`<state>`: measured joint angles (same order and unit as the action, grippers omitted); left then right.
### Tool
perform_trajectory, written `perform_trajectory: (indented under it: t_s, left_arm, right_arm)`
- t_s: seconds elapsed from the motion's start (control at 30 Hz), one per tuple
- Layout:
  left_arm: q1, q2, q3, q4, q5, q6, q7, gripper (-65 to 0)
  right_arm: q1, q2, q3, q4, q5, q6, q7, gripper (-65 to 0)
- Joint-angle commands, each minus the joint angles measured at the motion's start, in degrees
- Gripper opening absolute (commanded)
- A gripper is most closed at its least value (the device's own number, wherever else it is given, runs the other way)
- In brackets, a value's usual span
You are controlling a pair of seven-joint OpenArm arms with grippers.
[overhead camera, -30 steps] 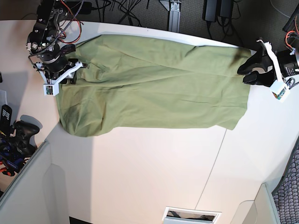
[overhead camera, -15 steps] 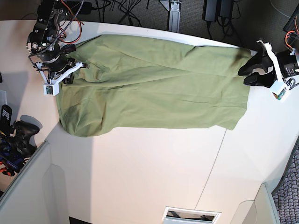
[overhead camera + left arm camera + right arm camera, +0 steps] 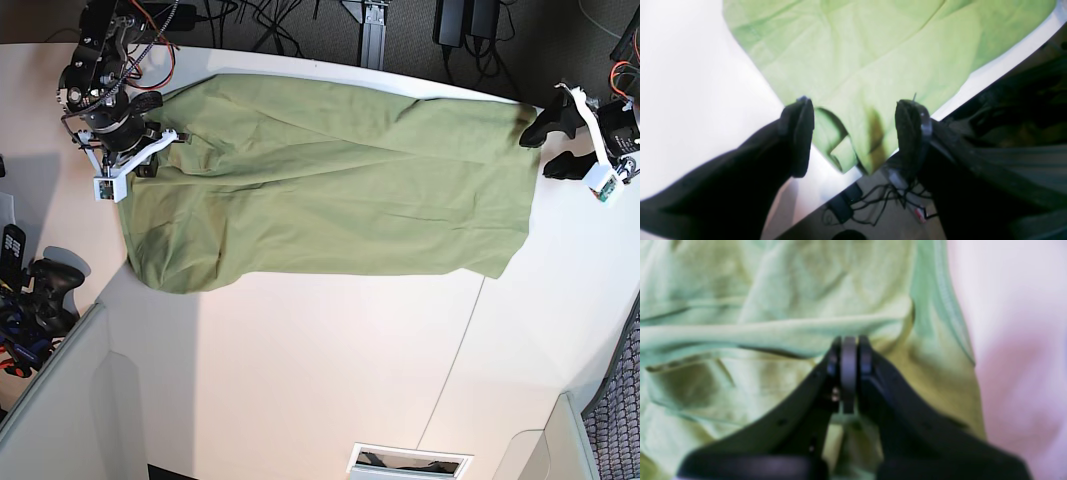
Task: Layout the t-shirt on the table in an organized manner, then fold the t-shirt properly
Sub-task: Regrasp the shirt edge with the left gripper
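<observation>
Base view: the t-shirt is an olive-green garment spread as a wide, roughly rectangular sheet across the far part of the white tabletop. Its surface carries shallow diagonal wrinkles, and its lower-left corner is rounded and slightly bunched. The far edge of the t-shirt follows the curved far rim of the tabletop, beyond which dark cables lie on the floor.

The right gripper rests at the left end of the t-shirt. In the right wrist view, the right gripper is clenched tight against a raised ridge of the fabric; the blurred picture does not show whether any cloth is caught between the tips.

The left gripper sits just off the right end of the t-shirt, clear of the cloth. In the left wrist view, the left gripper is released, its jaws spread wide above a folded corner of the t-shirt at the tabletop rim.

A thin dark seam crosses the bare tabletop on the near side of the t-shirt.
</observation>
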<state>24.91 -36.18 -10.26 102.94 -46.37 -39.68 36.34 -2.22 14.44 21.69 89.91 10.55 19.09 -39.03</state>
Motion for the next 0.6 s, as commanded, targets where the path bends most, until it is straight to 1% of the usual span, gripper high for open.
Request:
perform_trajectory:
  t_s: [0.0,0.13,0.23,0.37,0.57]
  left_arm:
    - [-0.28,-0.66,-0.59,0.35,-0.94,-0.32,-1.18,-23.3]
    - [-0.31,0.85,-0.57,-1.66,-0.61,-0.32,-1.22,-23.3]
    - [-0.61,1.84,-0.59,-3.04,1.57,-0.32,-2.12,-23.3]
    - [-2.12,1.90,-0.59,-3.26,1.86,-0.32,-2.03,-23.3]
    - [-2.19,1.95,-0.13,-3.26,1.66,-0.32,-2.08,-23.3]
  right_arm:
    - [0.76,0.79,0.31,0.87,0.81,0.22,1.27,-65.0]
    - [0.76,0.79,0.31,0.87,0.87,0.24,1.27,-65.0]
    - [0.76,0.79,0.31,0.87,0.87,0.24,1.29,-65.0]
    - [0.74,0.79,0.31,0.87,0.90,0.24,1.27,-65.0]
    - [0.76,0.79,0.31,0.87,0.92,0.24,1.29,-65.0]
